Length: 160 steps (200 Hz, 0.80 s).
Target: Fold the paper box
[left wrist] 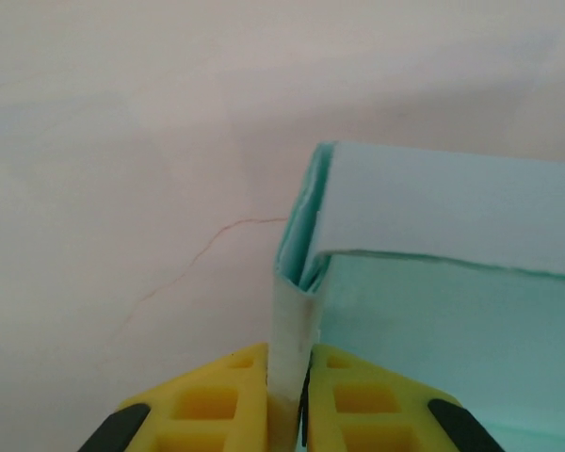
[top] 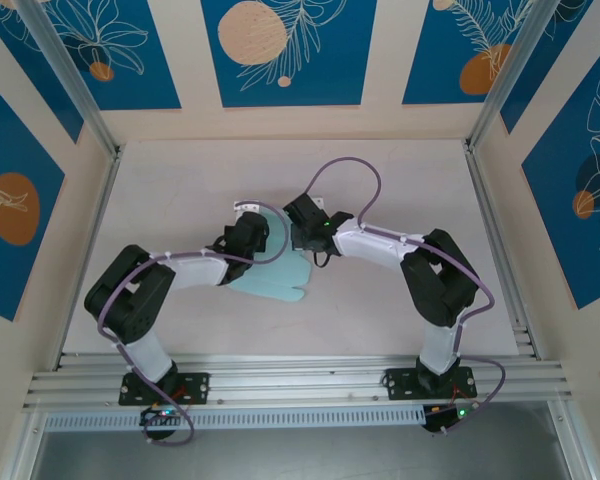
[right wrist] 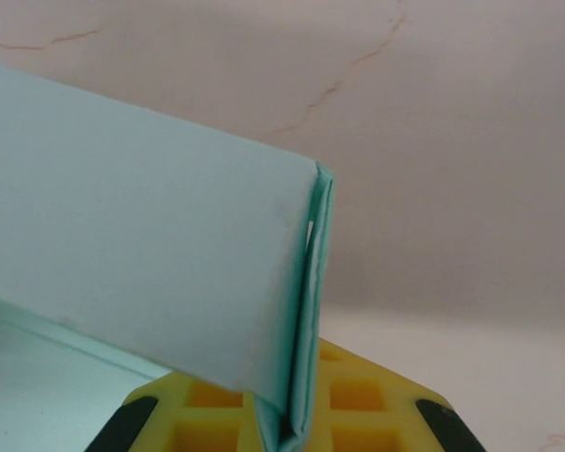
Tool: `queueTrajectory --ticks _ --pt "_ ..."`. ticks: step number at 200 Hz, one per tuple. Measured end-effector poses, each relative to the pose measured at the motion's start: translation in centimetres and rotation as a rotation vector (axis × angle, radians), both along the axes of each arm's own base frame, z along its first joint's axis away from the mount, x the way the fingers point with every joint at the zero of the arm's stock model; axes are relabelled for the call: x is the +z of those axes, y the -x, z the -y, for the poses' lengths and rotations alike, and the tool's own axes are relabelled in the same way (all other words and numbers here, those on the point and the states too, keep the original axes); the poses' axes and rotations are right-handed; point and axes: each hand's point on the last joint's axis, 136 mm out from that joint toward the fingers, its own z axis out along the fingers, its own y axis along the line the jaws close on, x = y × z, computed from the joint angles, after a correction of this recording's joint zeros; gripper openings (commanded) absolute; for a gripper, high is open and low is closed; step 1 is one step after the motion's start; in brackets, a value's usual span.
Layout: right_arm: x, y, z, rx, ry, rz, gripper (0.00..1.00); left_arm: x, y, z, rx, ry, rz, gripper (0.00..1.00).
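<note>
Left gripper [left wrist: 287,391] and right gripper [right wrist: 297,419] are each clamping a doubled wall of the box [top: 275,277], mid-fold. The next move likely calls for raising the flat flaps.

Pale-blue box [top: 280,280]; yellow left hand [left wrist: 287,363] (black-cornered)

Soft, even light from above fills the top view, which is sharp from edge to edge, with only faint shadows beneath the arms on the pale table [top: 180,180] and no glare. Both wrist views are diffusely lit and somewhat dimmer, slightly soft in focus. There the paper box [left wrist: 433,282] throws a blurred grey shadow on the surface behind it, and the yellow fingers [left wrist: 217,405] at the bottom edge look hazy.
</note>
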Motion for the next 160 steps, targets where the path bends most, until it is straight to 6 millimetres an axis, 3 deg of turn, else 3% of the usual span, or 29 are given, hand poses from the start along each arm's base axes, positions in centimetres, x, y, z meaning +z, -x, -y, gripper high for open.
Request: queueTrajectory --ticks 84,127,160 --pt "1.2 -0.1 -1.9 0.024 -0.058 -0.014 0.00 1.1 0.0 -2.0 0.165 0.003 -0.039 0.17" --pt "-0.7 0.3 -1.5 0.032 -0.048 -0.115 0.00 -1.0 0.6 -1.2 0.057 0.049 -0.193 0.17" --pt "-0.9 0.6 -0.4 0.022 -0.037 -0.187 0.00 -0.7 1.6 -0.1 -0.020 0.052 -0.291 0.17"
